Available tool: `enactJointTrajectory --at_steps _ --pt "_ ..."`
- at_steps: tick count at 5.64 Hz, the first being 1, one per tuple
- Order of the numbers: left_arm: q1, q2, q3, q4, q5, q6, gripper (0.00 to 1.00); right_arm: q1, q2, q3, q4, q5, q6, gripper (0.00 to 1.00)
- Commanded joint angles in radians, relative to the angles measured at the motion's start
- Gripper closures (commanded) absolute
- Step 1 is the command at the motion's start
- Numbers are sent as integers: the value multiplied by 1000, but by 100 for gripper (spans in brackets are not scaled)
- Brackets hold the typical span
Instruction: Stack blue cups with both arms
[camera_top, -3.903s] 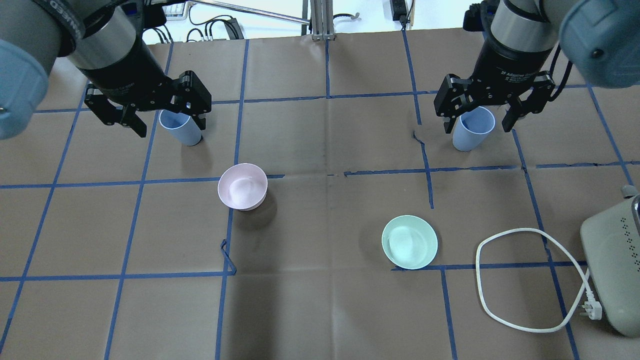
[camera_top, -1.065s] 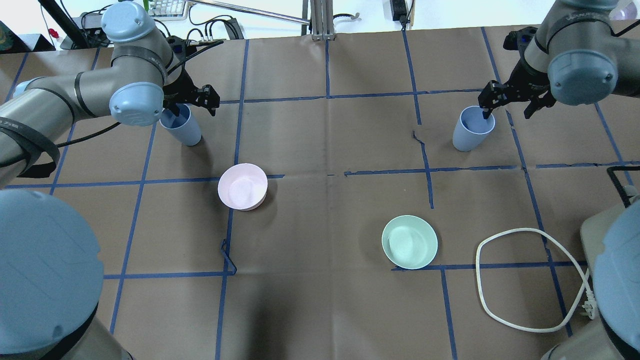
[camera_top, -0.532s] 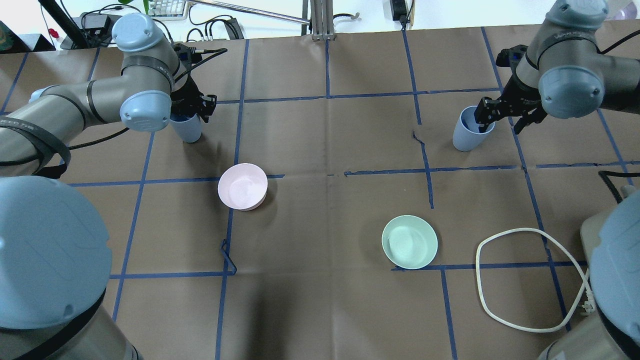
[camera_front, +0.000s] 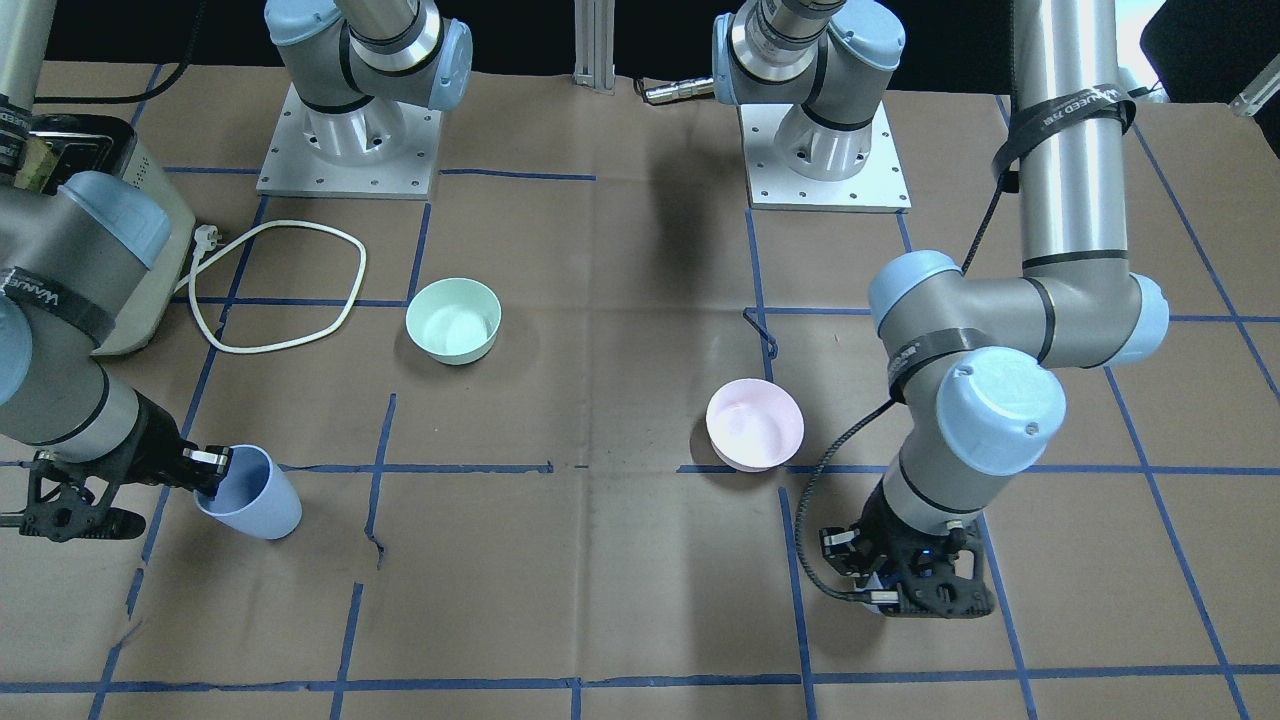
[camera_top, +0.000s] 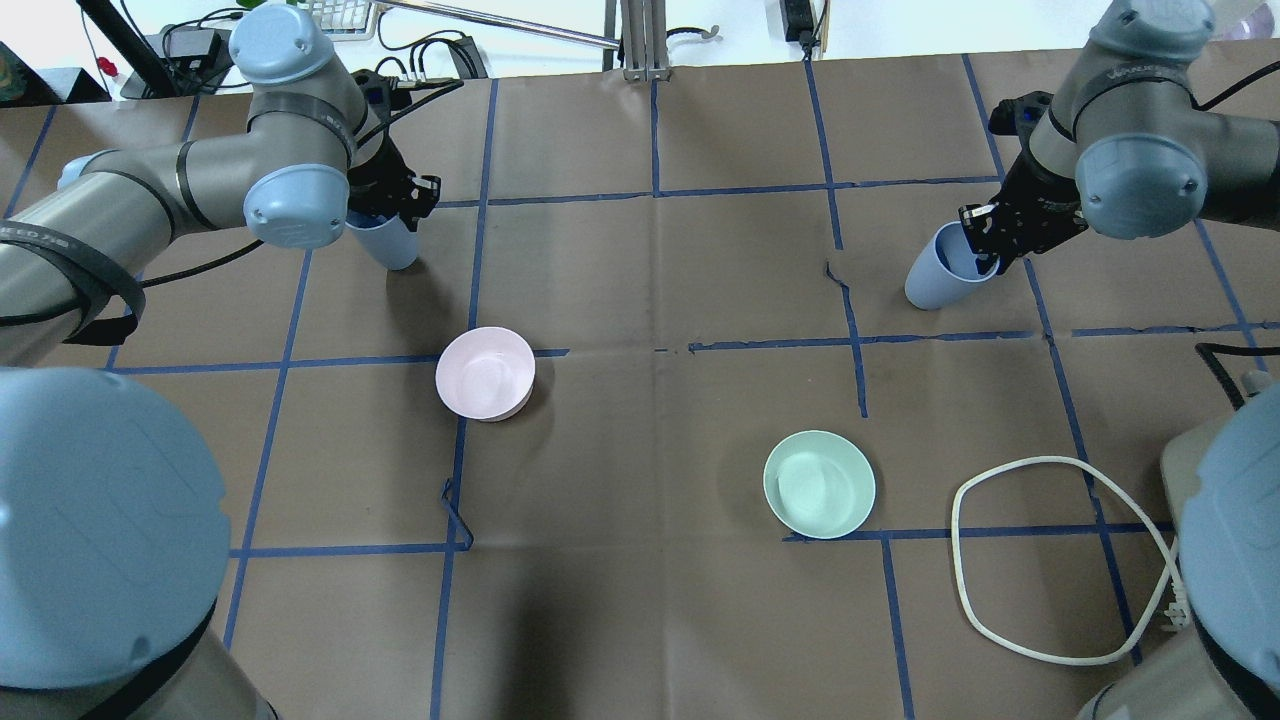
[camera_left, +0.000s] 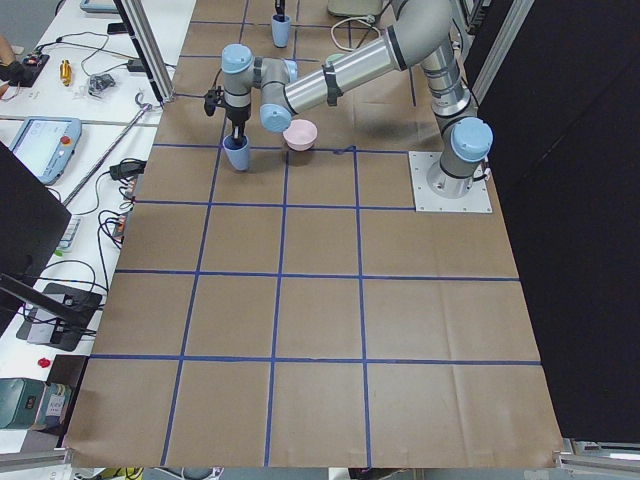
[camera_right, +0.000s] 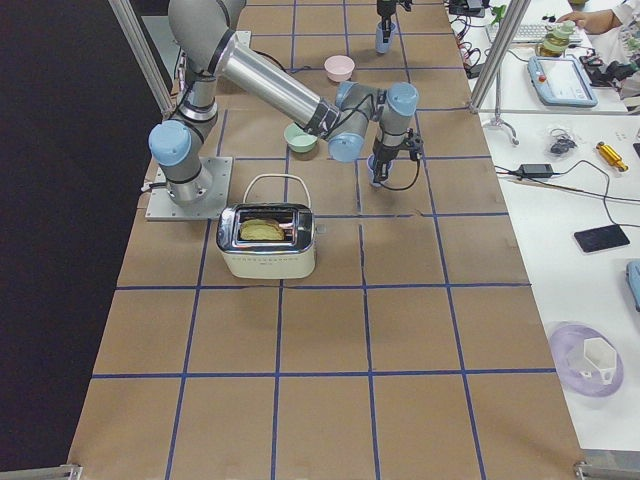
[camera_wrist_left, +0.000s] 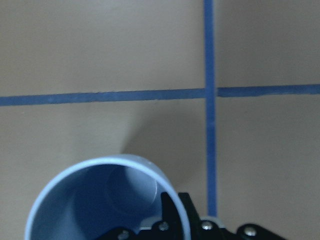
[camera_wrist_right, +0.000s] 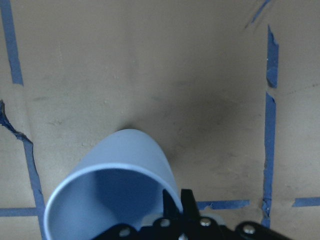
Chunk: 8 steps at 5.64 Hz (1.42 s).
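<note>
Two pale blue cups are far apart at the table's far side. My left gripper (camera_top: 388, 203) is shut on the rim of the left blue cup (camera_top: 393, 246), one finger inside it; the left wrist view shows this cup (camera_wrist_left: 95, 200) upright from above. My right gripper (camera_top: 985, 240) is closing on the rim of the right blue cup (camera_top: 934, 280), which leans over, its base away from the gripper. It also shows tilted in the front view (camera_front: 250, 496) and in the right wrist view (camera_wrist_right: 120, 185). In the front view the left gripper (camera_front: 905, 585) hides most of its cup.
A pink bowl (camera_top: 485, 372) stands left of centre and a mint-green bowl (camera_top: 819, 483) right of centre, both between the arms and nearer the robot. A white cord (camera_top: 1040, 560) loops at the near right beside a toaster (camera_right: 265, 240).
Both grippers came down from above the cups; the left has shut on its cup's rim, and the right is still closing. The right cup has tipped over from upright. The left cup has shifted slightly away and to the right.
</note>
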<state>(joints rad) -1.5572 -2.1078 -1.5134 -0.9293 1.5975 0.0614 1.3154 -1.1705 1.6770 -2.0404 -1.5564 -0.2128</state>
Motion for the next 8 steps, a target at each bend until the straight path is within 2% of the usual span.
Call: enactJointTrajectory --at_steps 1,2,3,4,5,6,8 --pt "-200 -39 103 -17 56 -279 96 33 -3 -75 17 -4 7 91" --pt "-301 -73 113 0 58 -481 96 56 -23 -185 155 -4 9 91" --pt "-366 -108 111 53 45 -583 95 57 -49 -300 356 -5 39 90" --pt "-404 -123 111 55 45 -612 95 57 -99 -380 531 -5 64 90" --pt "-412 -138 110 56 47 -618 89 57 -147 -393 604 -5 73 91" --pt "-412 -140 111 58 50 -621 3 57 -143 -390 606 -1 73 91" --pt "-415 -86 102 26 44 -614 0 57 -143 -378 602 1 73 91"
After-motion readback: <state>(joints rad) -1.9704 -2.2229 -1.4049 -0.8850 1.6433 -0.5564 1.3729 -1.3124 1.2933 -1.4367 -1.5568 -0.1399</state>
